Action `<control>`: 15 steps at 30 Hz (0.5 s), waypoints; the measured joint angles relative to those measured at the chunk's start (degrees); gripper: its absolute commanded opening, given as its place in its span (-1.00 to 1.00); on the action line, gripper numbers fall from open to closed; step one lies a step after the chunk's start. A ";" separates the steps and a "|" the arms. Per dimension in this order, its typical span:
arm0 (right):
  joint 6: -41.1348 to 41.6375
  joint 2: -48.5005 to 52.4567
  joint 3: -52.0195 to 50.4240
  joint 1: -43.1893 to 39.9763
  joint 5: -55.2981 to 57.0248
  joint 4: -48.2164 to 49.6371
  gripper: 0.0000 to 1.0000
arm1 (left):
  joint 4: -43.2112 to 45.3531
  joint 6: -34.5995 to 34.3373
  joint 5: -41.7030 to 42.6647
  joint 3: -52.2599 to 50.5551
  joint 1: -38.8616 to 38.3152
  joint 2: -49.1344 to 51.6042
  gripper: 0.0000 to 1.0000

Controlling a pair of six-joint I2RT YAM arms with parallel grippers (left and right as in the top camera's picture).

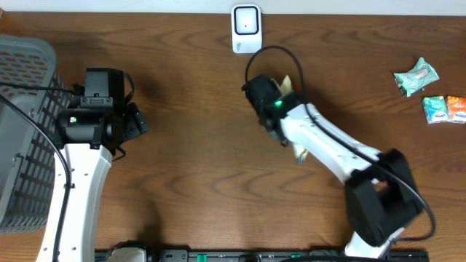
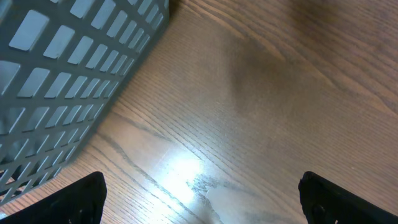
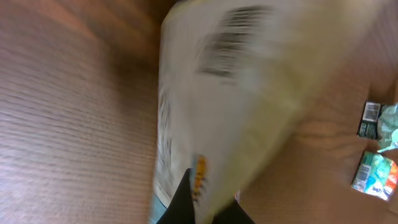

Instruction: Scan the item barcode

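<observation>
The right fingers [image 3: 180, 208] are clamped on one end of a pale packet [image 3: 249, 93], which extends away from them and fills the wrist view (blurred, with its barcode [image 3: 233, 31] at the far end). Seen from overhead, the packet is held near the white scanner [image 1: 246, 28] at the counter's [image 1: 189, 145] far edge. The left fingers [image 2: 87, 196] stand wide apart, holding nothing, beside the grey basket [image 1: 22, 131] at the left edge. Small snack packs [image 1: 437, 109] lie near the far right corner.

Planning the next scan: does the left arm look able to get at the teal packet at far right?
Probably not: the teal packet lies at the opposite end from the left arm by the basket, with the right arm between.
</observation>
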 measured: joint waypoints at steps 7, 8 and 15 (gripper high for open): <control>1.73 2.62 0.02 5.99 -2.08 0.70 0.34 | 0.00 0.00 0.00 0.00 0.00 0.00 0.95; 1.92 2.62 0.07 6.78 -2.93 0.74 0.57 | -0.02 0.00 0.00 -0.02 0.00 0.00 0.96; 4.57 2.62 6.91 9.20 -7.58 -3.37 0.99 | -0.04 0.00 0.02 0.00 0.00 0.00 0.96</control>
